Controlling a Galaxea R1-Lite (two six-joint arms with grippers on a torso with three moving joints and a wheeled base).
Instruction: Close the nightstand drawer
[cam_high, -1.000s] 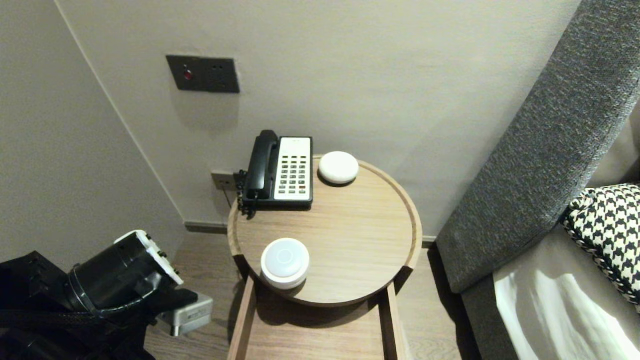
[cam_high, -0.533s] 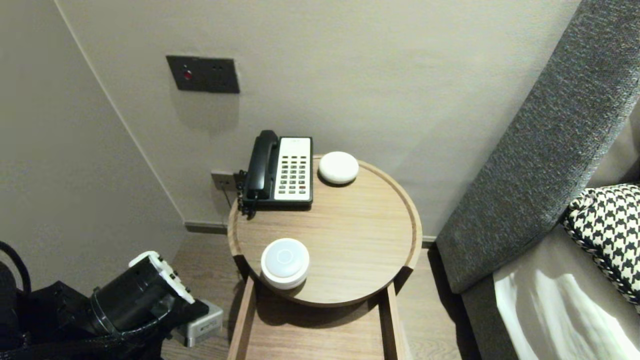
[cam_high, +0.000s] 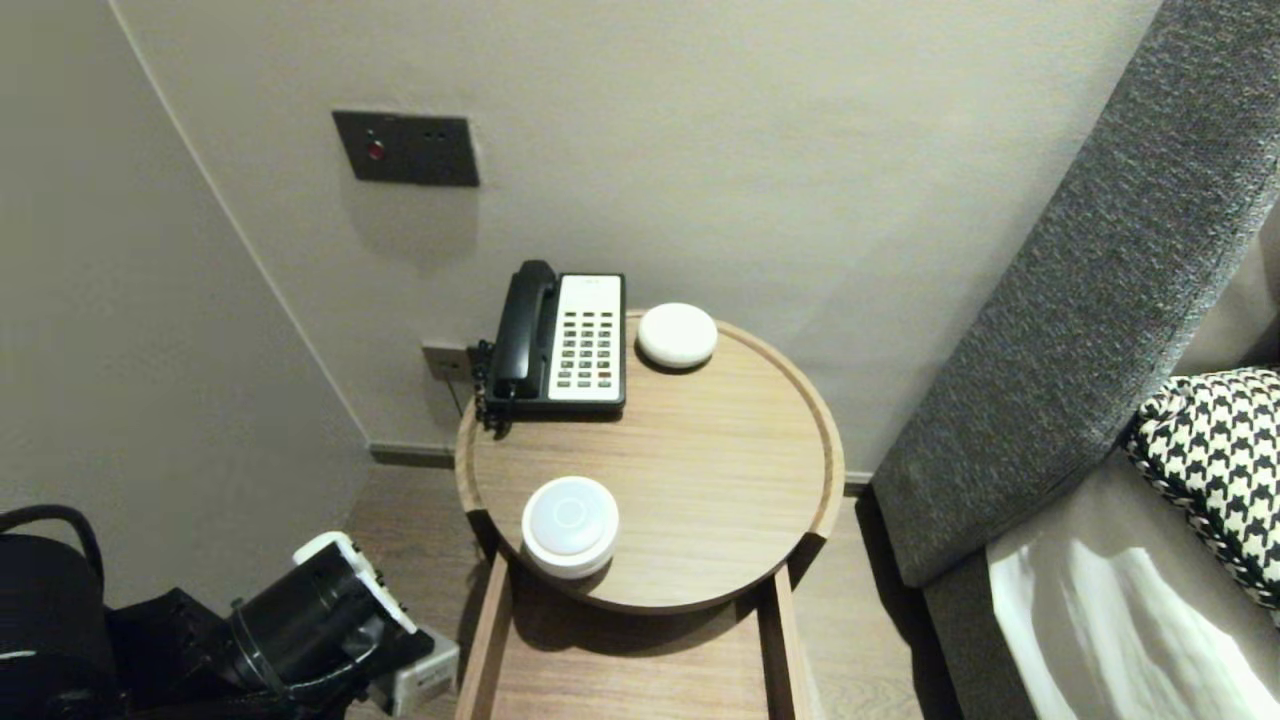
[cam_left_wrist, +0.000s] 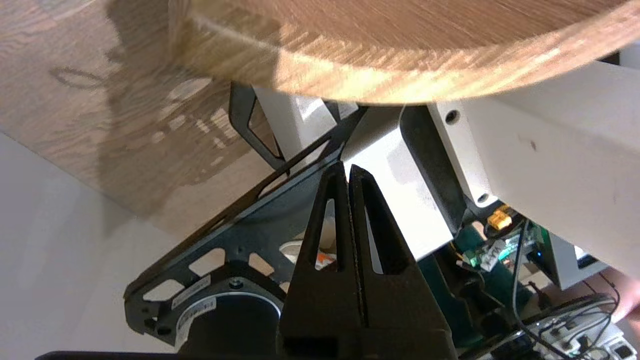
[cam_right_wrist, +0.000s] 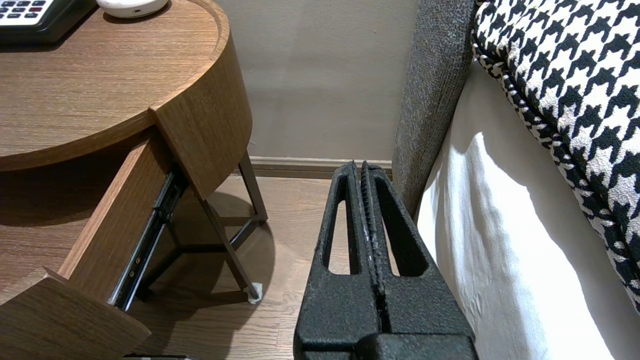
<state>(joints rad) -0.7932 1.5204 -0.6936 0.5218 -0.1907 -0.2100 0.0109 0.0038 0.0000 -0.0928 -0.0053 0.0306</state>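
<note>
Okay, head view: left arm (cam_high: 320, 625) has slid lower and closer to the round wooden side table (cam_high: 832, 470) and its pulled-out wooden drawer (cam_high: 487, 640). The white round puck (cam_high: 570, 525) sits untouched at the table's near edge.

Left wrist view: left gripper (cam_left_wrist: 348, 167) is clenched and empty, near the table's edge but apart from it.

Right wrist view: right gripper (cam_right_wrist: 361, 164) is clenched and empty, parked beside the grey fabric headboard (cam_right_wrist: 430, 100).

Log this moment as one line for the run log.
left gripper shut, empty, low beside round table | right gripper shut, empty, near bed | drawer open | phone on round table
</note>
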